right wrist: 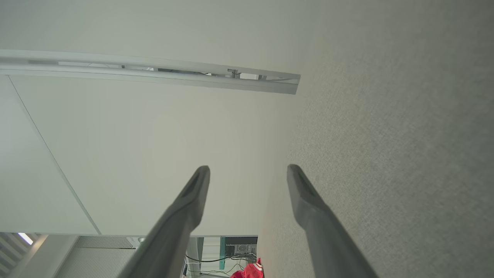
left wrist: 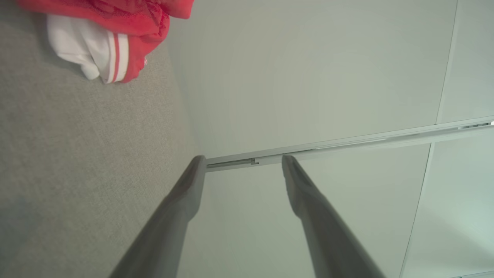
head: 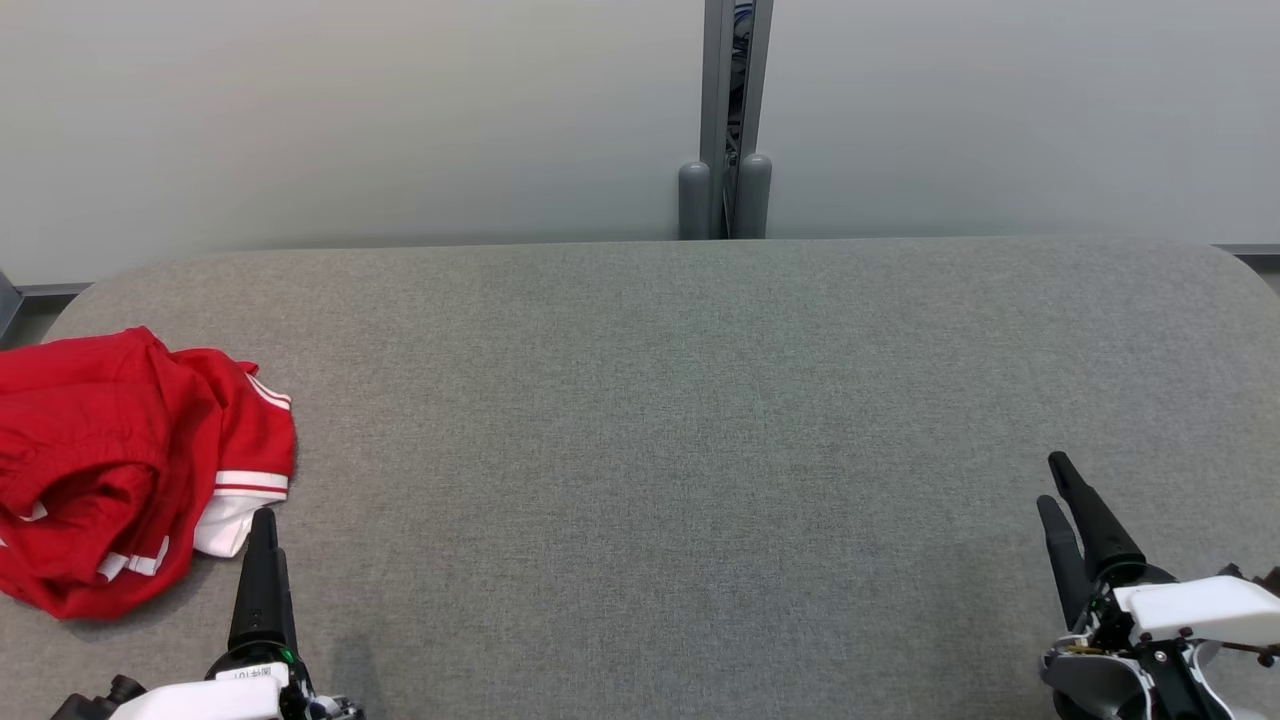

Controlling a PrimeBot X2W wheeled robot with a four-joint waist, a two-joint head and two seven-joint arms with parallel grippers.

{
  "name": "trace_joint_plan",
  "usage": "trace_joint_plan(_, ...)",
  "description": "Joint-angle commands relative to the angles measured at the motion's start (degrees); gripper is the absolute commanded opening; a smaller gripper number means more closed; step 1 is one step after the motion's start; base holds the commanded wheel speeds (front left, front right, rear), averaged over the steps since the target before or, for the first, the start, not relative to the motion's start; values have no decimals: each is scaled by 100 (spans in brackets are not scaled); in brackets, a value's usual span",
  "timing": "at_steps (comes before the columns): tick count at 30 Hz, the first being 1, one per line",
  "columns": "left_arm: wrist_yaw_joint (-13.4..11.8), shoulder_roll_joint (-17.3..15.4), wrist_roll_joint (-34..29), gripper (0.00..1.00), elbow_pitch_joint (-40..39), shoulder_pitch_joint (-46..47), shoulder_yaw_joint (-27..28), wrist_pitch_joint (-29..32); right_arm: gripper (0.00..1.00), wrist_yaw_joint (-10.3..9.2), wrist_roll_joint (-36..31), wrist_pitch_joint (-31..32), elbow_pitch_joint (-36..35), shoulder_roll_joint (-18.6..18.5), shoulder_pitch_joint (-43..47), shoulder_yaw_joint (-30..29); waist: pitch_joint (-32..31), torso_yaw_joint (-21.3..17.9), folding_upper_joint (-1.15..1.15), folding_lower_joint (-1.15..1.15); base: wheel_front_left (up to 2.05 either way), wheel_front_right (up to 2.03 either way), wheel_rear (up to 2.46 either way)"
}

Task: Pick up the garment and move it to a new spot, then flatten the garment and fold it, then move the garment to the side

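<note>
Lying in a crumpled heap at the left edge of the table, the garment [head: 120, 460] is red with white stripes and a white hem turned out on its near right corner. Part of it runs past the left border of the head view. The left wrist view shows the same striped corner [left wrist: 115, 23] resting on the cloth surface, apart from the fingers.

The left gripper [head: 264, 520] sits just near and right of that white hem, fingers pointing toward the far side. In its own wrist view the gripper [left wrist: 243, 159] has its two fingers spread wide with nothing between them.

The right gripper [head: 1052, 482] is at the near right of the table, well apart from the garment, angled slightly left. Its fingers [right wrist: 248, 169] also stand wide apart and hold nothing.

The table [head: 700, 400] is covered in grey woven fabric with rounded far corners. Behind it stand pale wall panels [head: 350, 120], split by a grey post [head: 725, 120].
</note>
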State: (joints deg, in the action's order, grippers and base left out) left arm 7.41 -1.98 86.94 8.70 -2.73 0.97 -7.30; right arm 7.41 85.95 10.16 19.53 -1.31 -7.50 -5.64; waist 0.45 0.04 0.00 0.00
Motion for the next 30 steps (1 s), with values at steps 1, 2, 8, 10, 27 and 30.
trace_joint_plan(1, 2, -43, -181, 100, -124, 116, 54, -31, 100, 2, -148, -84, -120, -69, -165, 68, -2, 0, 0, 0, 0, 0, 0)
trace_joint_plan(2, 2, -44, -275, 100, -134, 117, 69, -43, 100, 2, -254, -123, -131, -71, -171, 107, -4, -1, 0, 0, 0, 0, 0)
trace_joint_plan(8, 3, -50, -921, 100, -205, 117, 173, -108, 100, 3, -807, -337, -204, -82, -205, 323, -16, -6, 0, 0, 0, 0, 0)
trace_joint_plan(10, 3, -51, -1141, 100, -232, 115, 201, -129, 100, 3, -1023, -406, -225, -84, -216, 395, -21, -7, 0, 0, 0, 0, 0)
trace_joint_plan(27, -113, -66, -3344, 100, -442, 45, 194, -291, 100, 5, -3254, -936, -318, -108, -304, 931, -53, -20, 0, 0, 0, 0, 0)
trace_joint_plan(30, -144, -67, -3789, 100, -488, 32, 170, -318, 100, 6, -3574, -1021, -329, -112, -316, 1008, -57, -22, 0, 0, 0, 0, 0)
